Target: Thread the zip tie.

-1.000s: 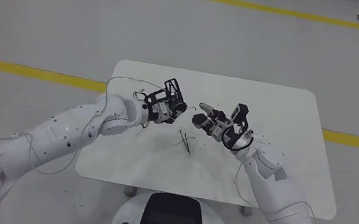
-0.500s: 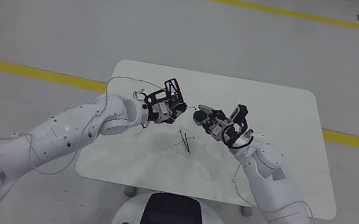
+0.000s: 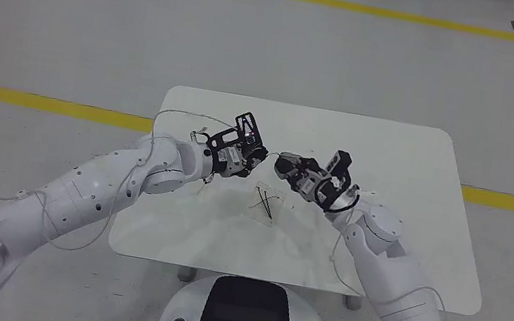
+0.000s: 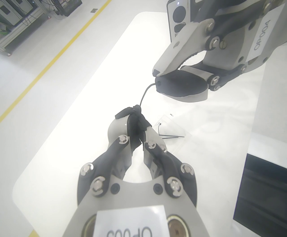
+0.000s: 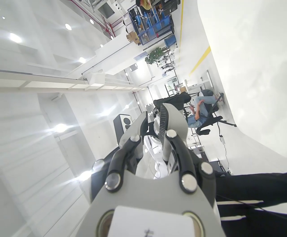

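Over table [image 3: 420, 156]: left end effector [image 4: 136, 112], right end effector [image 4: 157, 77] (tips facing) both pinching zip tie [image 4: 143, 94].

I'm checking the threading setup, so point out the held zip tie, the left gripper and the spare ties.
zip tie [image 4: 144, 93], left wrist view, middle of its curved strand.
left gripper [image 4: 136, 111], left wrist view, midway between its closed tips.
spare ties [image 4: 171, 135], left wrist view, on the straight black strand.
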You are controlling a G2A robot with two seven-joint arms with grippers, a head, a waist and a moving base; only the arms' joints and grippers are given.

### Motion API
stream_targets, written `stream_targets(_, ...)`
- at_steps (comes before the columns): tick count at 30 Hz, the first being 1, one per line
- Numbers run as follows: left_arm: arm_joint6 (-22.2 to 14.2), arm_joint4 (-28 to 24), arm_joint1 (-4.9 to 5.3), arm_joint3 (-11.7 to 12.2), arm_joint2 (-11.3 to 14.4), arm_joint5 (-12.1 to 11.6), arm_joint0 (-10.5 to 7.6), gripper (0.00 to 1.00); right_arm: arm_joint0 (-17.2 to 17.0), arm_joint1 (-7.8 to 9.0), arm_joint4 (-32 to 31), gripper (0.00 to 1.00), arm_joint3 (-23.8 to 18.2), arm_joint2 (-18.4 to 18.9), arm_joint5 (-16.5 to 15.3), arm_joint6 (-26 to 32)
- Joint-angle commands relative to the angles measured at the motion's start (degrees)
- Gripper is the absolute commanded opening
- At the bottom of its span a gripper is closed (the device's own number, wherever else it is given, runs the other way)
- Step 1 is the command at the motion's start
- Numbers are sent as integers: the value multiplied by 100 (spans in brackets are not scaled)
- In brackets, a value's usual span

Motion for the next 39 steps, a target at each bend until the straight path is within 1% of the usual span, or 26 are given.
stream_targets(1, 0, 0, 0, 0, 0, 0, 0, 0, 11, -7, -5, 11, 6, -7, -10, -25)
stream_targets(5, 0, 0, 0, 0, 0, 0, 0, 0, 32, -21, -24, 9, 19, -22, -18, -52)
stream_targets(10, 0, 0, 0, 0, 0, 0, 0, 0, 37, -33, -44, 11, 29, -29, -15, -60)
stream_targets(15, 0, 0, 0, 0, 0, 0, 0, 0, 29, -44, -58, 11, 31, -26, -29, -79)
stream_targets(18, 0, 0, 0, 0, 0, 0, 0, 0, 20, -49, -77, 9, 34, -24, -45, -89)
stream_targets(19, 0, 0, 0, 0, 0, 0, 0, 0, 15, -51, -86, 6, 38, -23, -51, -93)
stream_targets(20, 0, 0, 0, 0, 0, 0, 0, 0, 10, -52, -96, 0, 44, -22, -57, -99)
stream_targets(30, 0, 0, 0, 0, 0, 0, 0, 0, -62, -48, -239, 0, 29, 30, -89, -103)
stream_targets(31, 0, 0, 0, 0, 0, 0, 0, 5, -71, -47, -248, 0, 26, 39, -100, -100)
stream_targets(33, 0, 0, 0, 0, 0, 0, 0, 20, -92, -46, -256, 0, 13, 56, -119, -95)
stream_targets(34, 0, 0, 0, 0, 0, 0, 0, 29, -100, -46, -258, 0, 6, 61, -126, -91)
stream_targets(35, 0, 0, 0, 0, 0, 0, 0, 43, -109, -46, -262, 0, -3, 67, -136, -88)
stream_targets(37, 0, 0, 0, 0, 0, 0, 0, 100, -125, -45, -285, 0, -25, 79, -168, -70)
stream_targets(39, 0, 0, 0, 0, 0, 0, 0, 100, -141, -43, -314, 0, -38, 96, -197, -47)
